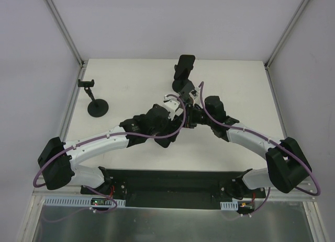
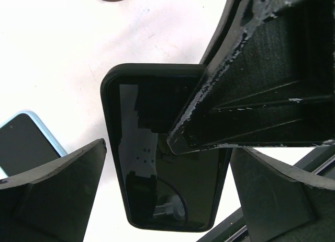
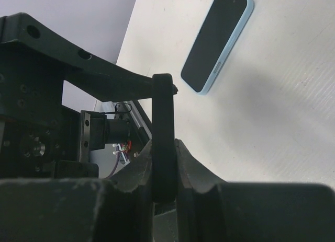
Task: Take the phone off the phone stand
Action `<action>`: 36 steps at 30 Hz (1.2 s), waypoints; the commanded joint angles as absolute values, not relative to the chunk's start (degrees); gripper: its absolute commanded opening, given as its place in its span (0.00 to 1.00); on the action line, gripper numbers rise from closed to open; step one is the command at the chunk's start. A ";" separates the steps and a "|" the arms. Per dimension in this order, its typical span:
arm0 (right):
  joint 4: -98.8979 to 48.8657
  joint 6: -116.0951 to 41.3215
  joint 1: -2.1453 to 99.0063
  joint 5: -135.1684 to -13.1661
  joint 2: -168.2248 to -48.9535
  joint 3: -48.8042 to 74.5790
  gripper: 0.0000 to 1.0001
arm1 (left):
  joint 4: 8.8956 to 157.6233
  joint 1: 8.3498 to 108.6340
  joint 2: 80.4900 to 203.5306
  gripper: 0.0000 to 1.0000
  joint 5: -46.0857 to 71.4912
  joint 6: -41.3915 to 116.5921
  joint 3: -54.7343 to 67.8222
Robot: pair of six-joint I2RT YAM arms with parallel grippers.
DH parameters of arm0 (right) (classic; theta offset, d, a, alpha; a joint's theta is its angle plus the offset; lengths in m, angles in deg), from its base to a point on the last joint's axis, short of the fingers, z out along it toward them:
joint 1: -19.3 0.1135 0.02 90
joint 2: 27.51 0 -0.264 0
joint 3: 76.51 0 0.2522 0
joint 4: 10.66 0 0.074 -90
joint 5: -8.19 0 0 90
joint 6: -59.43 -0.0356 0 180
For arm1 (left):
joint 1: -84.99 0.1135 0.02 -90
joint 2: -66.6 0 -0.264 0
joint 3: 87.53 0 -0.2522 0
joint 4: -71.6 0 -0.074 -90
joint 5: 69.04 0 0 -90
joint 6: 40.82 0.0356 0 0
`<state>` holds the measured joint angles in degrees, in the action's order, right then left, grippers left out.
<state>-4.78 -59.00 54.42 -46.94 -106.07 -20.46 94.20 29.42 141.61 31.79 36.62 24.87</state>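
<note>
A black phone point(image 2: 157, 189) is held up off the white table, edge-on in the right wrist view point(image 3: 162, 111). My right gripper point(image 3: 163, 169) is shut on it, one finger on each face; its finger point(image 2: 251, 95) crosses the screen in the left wrist view. My left gripper point(image 2: 167, 163) is open, with its fingers on either side of the phone and a gap on both sides. In the top view both grippers meet at the table's middle, left point(image 1: 175, 115) and right point(image 1: 189, 115), and hide the phone. A black phone stand point(image 1: 184, 69) rises just behind them.
A light-blue phone point(image 3: 217, 41) lies flat on the table beside the grippers, also in the left wrist view point(image 2: 26, 142). A second small stand point(image 1: 95, 102) with a round base stands at far left.
</note>
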 commanded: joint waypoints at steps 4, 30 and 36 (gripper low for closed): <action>1.86 -61.59 54.28 -44.63 -105.47 -19.94 0.01 | 93.36 28.92 142.89 0.99 35.38 34.77 25.10; 0.47 -58.70 49.98 -50.51 -98.45 -24.95 0.82 | 98.18 29.35 144.73 0.06 43.28 24.94 24.31; -6.48 -52.03 49.19 -59.12 -92.56 -26.97 0.96 | 101.36 34.80 150.61 0.00 40.40 15.97 22.03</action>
